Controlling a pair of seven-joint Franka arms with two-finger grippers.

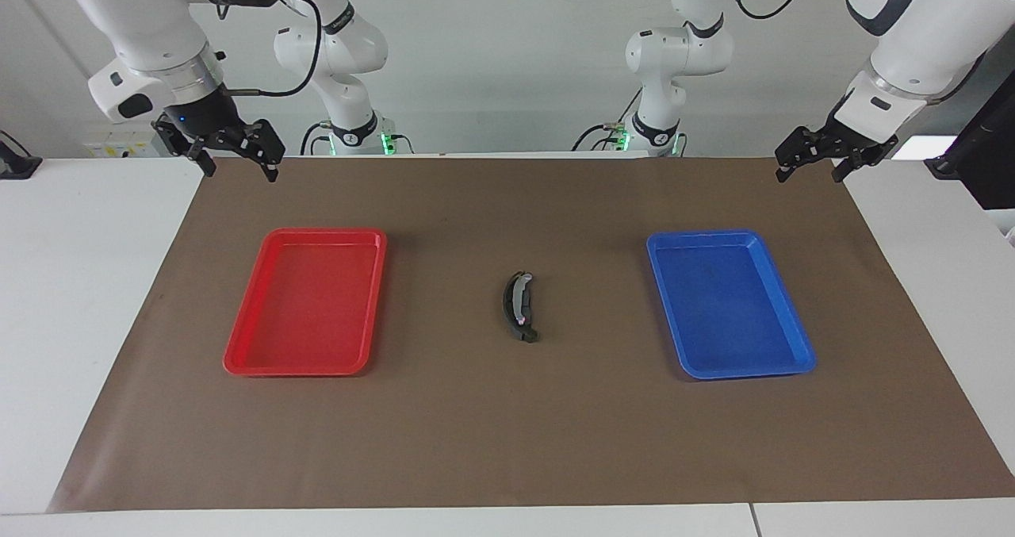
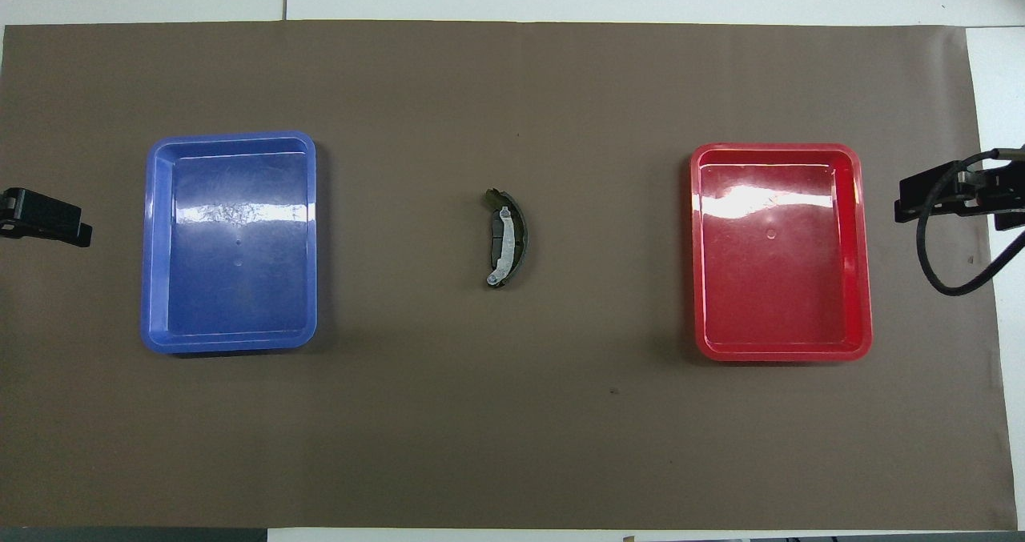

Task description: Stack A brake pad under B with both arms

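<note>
While both arms wait raised at the robots' edge of the brown mat (image 1: 507,442), neither has anything in hand. The right gripper (image 1: 239,170) hangs over the mat's corner with its fingers (image 1: 270,160) spread wide apart, touching nothing. The left gripper (image 1: 809,174) hangs over the other corner, fingers (image 1: 785,164) equally wide and empty.

The curved brake shoe (image 1: 515,307) lies on the mat midway between the two sets of fingers and well apart from both, silvery rim up. The red tray (image 1: 325,232) sits between it and the right fingers, and the blue tray (image 1: 698,235) between it and the left fingers. Both trays look empty. The short flat pad cannot be made out as a separate piece; whether it lies beneath the shoe cannot be told.

If stacking remains to be done, it would likely go best with one gripper coming straight down across the shoe's narrow width near its middle, so the arch does not swing. The other would then steady the pad flat underneath.
</note>
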